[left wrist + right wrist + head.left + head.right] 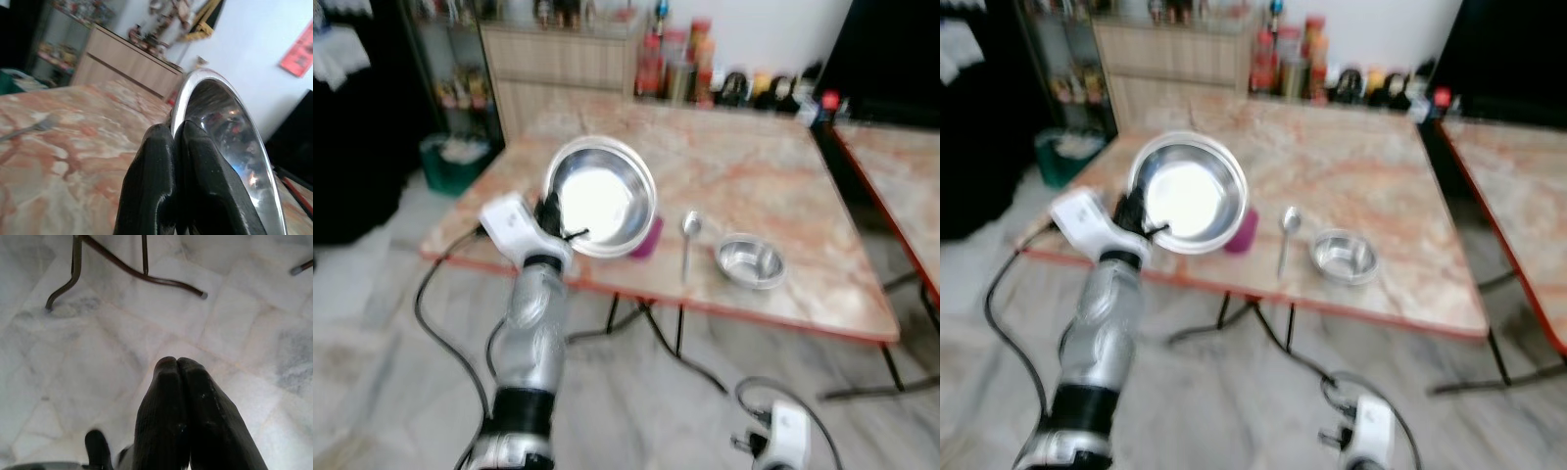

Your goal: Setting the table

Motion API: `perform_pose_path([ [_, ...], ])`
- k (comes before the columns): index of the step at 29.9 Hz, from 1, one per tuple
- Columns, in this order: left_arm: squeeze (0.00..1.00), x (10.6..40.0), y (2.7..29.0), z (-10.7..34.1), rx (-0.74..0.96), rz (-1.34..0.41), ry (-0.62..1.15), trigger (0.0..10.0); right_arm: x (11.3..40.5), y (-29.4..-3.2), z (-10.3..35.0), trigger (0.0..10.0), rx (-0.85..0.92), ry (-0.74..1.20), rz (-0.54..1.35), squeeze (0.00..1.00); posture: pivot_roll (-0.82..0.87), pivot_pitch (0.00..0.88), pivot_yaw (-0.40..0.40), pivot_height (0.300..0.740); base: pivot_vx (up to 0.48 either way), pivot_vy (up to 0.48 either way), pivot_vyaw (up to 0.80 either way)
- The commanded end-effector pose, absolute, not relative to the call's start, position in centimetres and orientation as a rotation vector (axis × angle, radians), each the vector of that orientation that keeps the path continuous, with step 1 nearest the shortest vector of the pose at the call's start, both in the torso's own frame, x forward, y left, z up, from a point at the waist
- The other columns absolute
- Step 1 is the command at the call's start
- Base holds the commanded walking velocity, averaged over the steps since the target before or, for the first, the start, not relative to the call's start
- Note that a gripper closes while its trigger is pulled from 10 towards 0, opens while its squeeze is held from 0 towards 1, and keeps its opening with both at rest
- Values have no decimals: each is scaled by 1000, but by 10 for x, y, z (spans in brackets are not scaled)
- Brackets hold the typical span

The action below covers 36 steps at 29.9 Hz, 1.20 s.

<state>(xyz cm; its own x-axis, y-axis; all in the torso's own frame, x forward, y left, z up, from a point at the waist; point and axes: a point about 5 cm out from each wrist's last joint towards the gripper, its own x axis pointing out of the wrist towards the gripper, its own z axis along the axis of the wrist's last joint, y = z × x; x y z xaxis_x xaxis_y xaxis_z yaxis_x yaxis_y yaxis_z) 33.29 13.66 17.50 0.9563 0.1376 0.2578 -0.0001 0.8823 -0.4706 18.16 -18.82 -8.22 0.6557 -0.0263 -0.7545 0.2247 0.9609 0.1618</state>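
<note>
Left gripper (551, 217) raised over near left edge of table (783, 186), fingers (161, 196) pinching rim of large steel bowl (600, 197), held tilted above tabletop. Pink cup (648, 238) just behind bowl. Spoon (689, 240) right of it, small bowl (751, 260) further right. Right gripper (178, 377) hanging low over marble floor (98, 362), fingers pressed together
</note>
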Motion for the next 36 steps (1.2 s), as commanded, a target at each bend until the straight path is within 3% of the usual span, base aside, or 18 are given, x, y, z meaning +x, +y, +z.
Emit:
perform_pose_path([
  [1,0,334,127,184,-495,42,-315,10000,183,-197,-80,10000,235,840,-161,0,4,0,-46,740,0,-382,0],
  [16,0,335,127,204,-513,24,-380,10000,184,-194,-81,10000,233,844,-150,0,8,0,-45,740,0,-377,0],
  [36,0,334,119,198,-513,-14,-345,10000,184,-197,-80,10000,232,842,-157,0,-4,0,-32,740,0,-374,150],
])
